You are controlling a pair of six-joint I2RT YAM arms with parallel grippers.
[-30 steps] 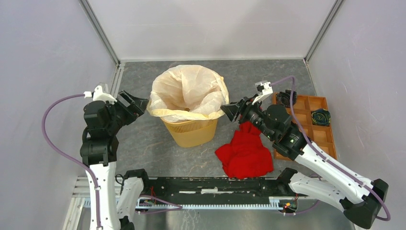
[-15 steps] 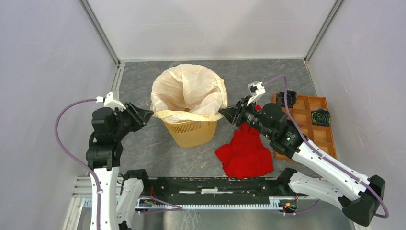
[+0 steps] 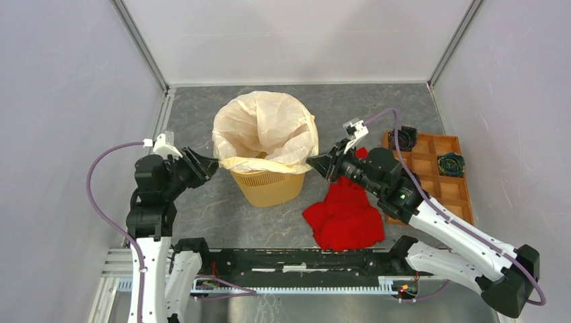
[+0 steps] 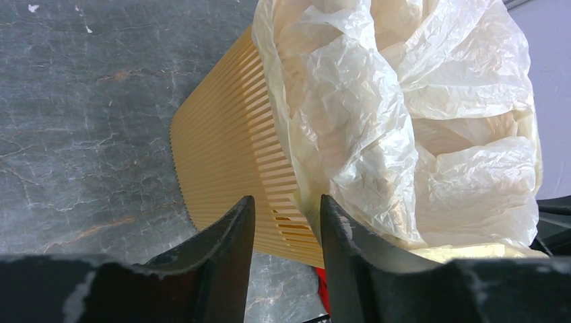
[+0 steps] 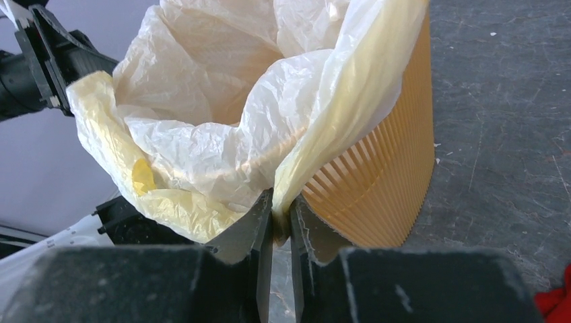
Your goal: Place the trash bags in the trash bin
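The trash bin (image 3: pixel 269 188) is a yellow-orange ribbed wastebasket in the middle of the table. The cream-white trash bag (image 3: pixel 262 128) sits in it, its wrinkled film folded out over the rim. My left gripper (image 3: pixel 212 163) is at the bin's left side. In the left wrist view its jaws (image 4: pixel 286 208) stand apart, with the bin's wall (image 4: pixel 229 148) showing through the gap and the bag's hem (image 4: pixel 404 101) beside the right-hand finger. My right gripper (image 3: pixel 315 163) is at the bin's right side. There its jaws (image 5: pixel 281 205) pinch the bag's hanging edge (image 5: pixel 215 134) beside the bin's wall (image 5: pixel 384 182).
A red cloth heap (image 3: pixel 345 214) lies right of the bin, under my right arm. A brown wooden compartment tray (image 3: pixel 431 165) sits at the far right and holds two dark round objects (image 3: pixel 450 164). Grey walls close in both sides and the back.
My left gripper moved right up to the bin's left rim and its jaws narrowed. My right gripper edged left and closed on the bag's edge.
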